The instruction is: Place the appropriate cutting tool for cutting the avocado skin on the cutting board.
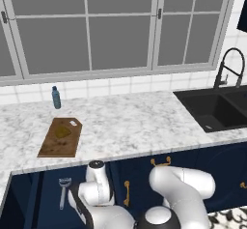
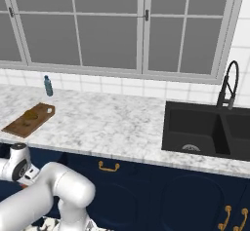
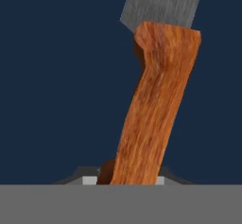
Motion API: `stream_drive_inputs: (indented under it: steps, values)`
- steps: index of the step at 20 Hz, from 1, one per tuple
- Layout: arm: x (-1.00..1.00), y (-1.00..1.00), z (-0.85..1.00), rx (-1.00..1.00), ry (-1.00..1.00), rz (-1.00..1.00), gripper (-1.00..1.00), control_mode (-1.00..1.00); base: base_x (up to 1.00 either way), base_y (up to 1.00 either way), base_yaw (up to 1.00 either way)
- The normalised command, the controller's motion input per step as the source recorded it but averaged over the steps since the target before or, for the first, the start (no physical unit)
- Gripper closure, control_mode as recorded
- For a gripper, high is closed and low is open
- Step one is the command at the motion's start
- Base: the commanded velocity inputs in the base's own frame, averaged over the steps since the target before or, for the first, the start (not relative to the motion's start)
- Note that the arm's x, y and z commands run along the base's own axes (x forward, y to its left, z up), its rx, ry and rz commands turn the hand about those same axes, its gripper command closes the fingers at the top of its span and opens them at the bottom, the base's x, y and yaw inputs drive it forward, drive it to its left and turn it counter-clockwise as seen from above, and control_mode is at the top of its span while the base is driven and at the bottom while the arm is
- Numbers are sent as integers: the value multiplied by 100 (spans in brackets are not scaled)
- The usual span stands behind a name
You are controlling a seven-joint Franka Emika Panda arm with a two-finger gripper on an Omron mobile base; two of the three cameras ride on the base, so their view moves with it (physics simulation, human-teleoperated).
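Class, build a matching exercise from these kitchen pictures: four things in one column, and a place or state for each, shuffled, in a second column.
1. small knife with orange wooden handle
2. olive-brown avocado
3. small blue bottle
4. black curved tap

A. upright on the marble counter by the tiled wall
B. lying on the brown wooden cutting board
C. above the black sink
D. handle rising close before the hand camera

Pairs: 1-D, 2-B, 3-A, 4-C

Arm folded low below counter edge; gripper clamped on knife handle.
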Motion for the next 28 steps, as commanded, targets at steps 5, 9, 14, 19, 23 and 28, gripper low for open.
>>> stream_drive_inputs:
  steps: [5, 9, 14, 19, 23, 28]
  values:
    - [-30, 11, 55, 1, -4, -8, 100, -100, 0, 0, 0]
    - [-63, 15, 76, 0, 6, -13, 100, -100, 0, 0, 0]
    - [-63, 49, 64, 0, 8, -8, 100, -100, 0, 0, 0]
    - [-72, 46, 65, 0, 2, -7, 100, -100, 0, 0, 0]
    - [-65, 40, 83, 0, 2, -3, 100, -100, 0, 0, 0]
    - [-40, 29, 94, 0, -5, -6, 100, -100, 0, 0, 0]
